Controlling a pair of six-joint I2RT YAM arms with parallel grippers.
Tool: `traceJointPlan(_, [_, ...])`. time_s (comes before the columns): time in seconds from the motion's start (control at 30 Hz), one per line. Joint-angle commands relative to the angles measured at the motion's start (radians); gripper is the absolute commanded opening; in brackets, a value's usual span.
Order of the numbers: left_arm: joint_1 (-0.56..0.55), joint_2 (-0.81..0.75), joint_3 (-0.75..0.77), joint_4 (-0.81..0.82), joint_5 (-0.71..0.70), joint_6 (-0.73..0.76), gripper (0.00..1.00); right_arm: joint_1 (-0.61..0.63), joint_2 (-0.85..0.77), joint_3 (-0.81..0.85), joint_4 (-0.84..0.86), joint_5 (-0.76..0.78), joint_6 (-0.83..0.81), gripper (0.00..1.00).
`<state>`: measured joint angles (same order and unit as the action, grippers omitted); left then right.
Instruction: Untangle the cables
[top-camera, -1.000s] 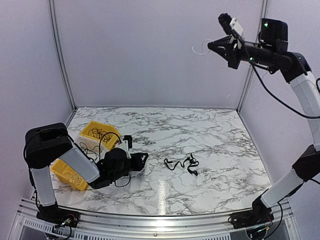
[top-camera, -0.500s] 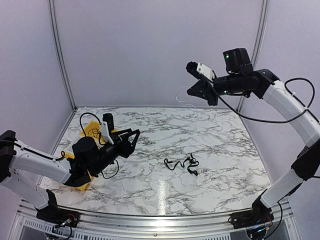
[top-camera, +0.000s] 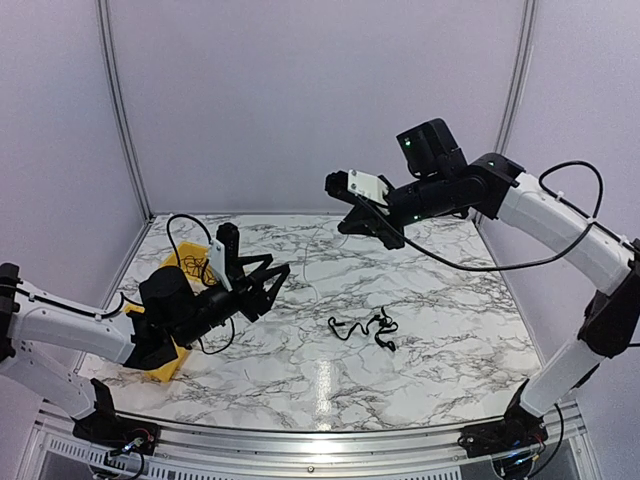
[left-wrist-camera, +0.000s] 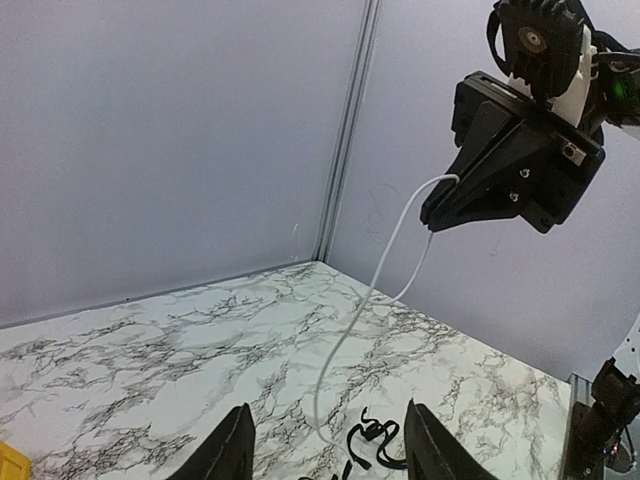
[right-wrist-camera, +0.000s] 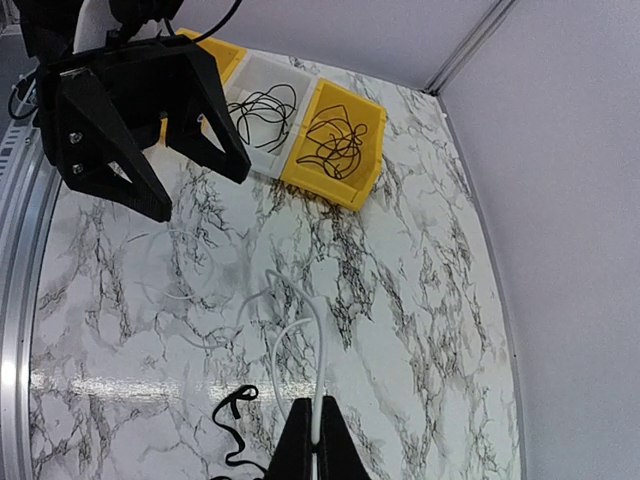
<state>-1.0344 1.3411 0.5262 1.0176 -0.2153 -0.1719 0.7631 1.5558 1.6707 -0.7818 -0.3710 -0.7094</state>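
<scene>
The marble surface (top-camera: 430, 290) carried everything. The left arm (top-camera: 70, 330) reached in low from the left edge. The right arm (top-camera: 560, 215) arched high from the near-right corner toward the far middle.

3 bins sat in a row along the left edge. The far yellow bin (right-wrist-camera: 325, 190) held a black tangle (right-wrist-camera: 335, 140). The white bin (right-wrist-camera: 240, 80) beside it held black loops (right-wrist-camera: 265, 105). The near yellow bin (top-camera: 165, 365) was mostly hidden behind the left arm, so its contents could not be told.

The left tool (top-camera: 275, 292) hovered above the surface just inside the bins. It pointed toward the middle, released, with its jaws spread wide and nothing between them. The right tool (top-camera: 348, 226) hung high over the far middle, clenched on a white cable (right-wrist-camera: 320, 375).

The black cables (top-camera: 365, 328) lay in a small loose clump on the surface, a little right of the middle and toward the near edge, apart from both tools. The white cable dropped from the right tool in a long curve above the surface. Its lower part hung in the air.
</scene>
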Motion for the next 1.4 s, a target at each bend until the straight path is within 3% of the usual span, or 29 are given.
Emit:
traceJointPlan(0.0, [-0.003, -0.008, 0.047, -0.021, 0.113, 0.057, 0.52, 0.046, 0.027, -0.005, -0.019, 0.022, -0.005, 0.0])
traceJointPlan(0.43, [-0.003, 0.111, 0.183, -0.092, 0.193, 0.154, 0.5, 0.103, 0.085, 0.019, -0.034, 0.021, 0.008, 0.0])
traceJointPlan(0.53, [-0.003, 0.129, 0.2, -0.097, 0.17, 0.15, 0.39, 0.105, 0.086, 0.018, -0.036, 0.022, 0.008, 0.0])
traceJointPlan(0.7, [-0.003, 0.121, 0.197, -0.099, 0.124, 0.15, 0.1, 0.104, 0.073, -0.006, -0.024, 0.034, 0.005, 0.0])
traceJointPlan(0.77, [-0.002, 0.11, 0.193, -0.107, 0.098, 0.15, 0.04, 0.104, 0.066, -0.022, -0.012, 0.045, 0.004, 0.0])
traceJointPlan(0.8, [-0.001, 0.098, 0.195, -0.12, 0.078, 0.151, 0.02, 0.105, 0.064, -0.032, -0.003, 0.056, 0.005, 0.05])
traceJointPlan(0.93, [0.0, 0.02, 0.214, -0.27, -0.029, 0.165, 0.0, 0.102, 0.032, -0.097, 0.037, 0.105, 0.019, 0.37])
traceJointPlan(1.0, [0.002, -0.038, 0.22, -0.355, -0.091, 0.166, 0.0, 0.092, 0.003, -0.153, 0.071, 0.113, 0.028, 0.46])
traceJointPlan(1.17, [0.006, -0.194, 0.264, -0.638, -0.245, 0.15, 0.0, 0.027, -0.043, -0.288, 0.139, 0.079, 0.044, 0.53])
traceJointPlan(1.37, [0.013, -0.326, 0.398, -1.103, -0.464, -0.023, 0.0, -0.061, -0.042, -0.413, 0.241, 0.012, 0.067, 0.54])
